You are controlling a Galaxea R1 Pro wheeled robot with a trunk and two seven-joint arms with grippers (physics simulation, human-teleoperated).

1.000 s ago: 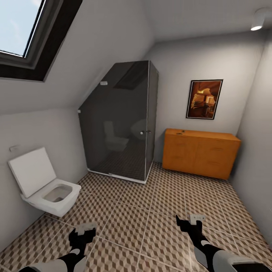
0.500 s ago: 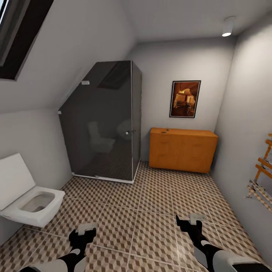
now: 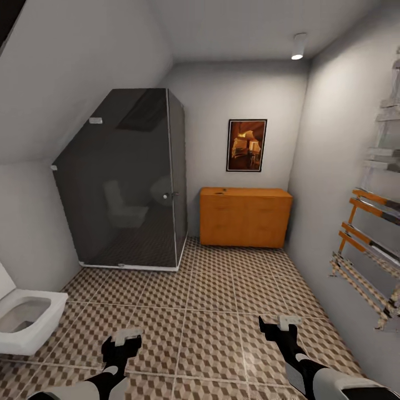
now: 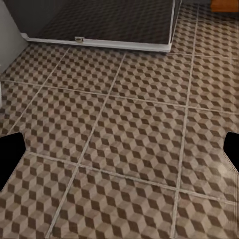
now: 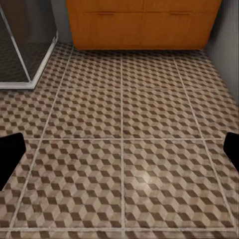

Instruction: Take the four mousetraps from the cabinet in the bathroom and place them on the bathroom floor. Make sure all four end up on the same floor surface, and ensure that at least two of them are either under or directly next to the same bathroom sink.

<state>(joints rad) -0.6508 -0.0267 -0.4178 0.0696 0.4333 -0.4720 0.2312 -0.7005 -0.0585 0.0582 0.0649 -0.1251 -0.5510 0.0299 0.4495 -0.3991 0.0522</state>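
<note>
Grippers first: the left gripper (image 3: 123, 336) and the right gripper (image 3: 282, 323) hang low over the bathroom floor (image 3: 222, 311), both with fingers spread wide and nothing between them — the wrist views show only dark fingertips at the picture edges over cube-patterned tiles. Farther out, the cabinet (image 3: 245, 216) stands against the far wall, drawers shut, a small dark thing on its top too small to tell. A dark glass shower cubicle (image 3: 125, 183) stands beside it; a toilet (image 3: 25, 319) hangs at the robot's left.

Grey walls (image 3: 239, 94) and a sloped ceiling (image 3: 83, 66) enclose a dark glass shower (image 3: 125, 183), a framed picture (image 3: 246, 145), a ceiling lamp (image 3: 298, 46) and a white toilet (image 3: 25, 319).
</note>
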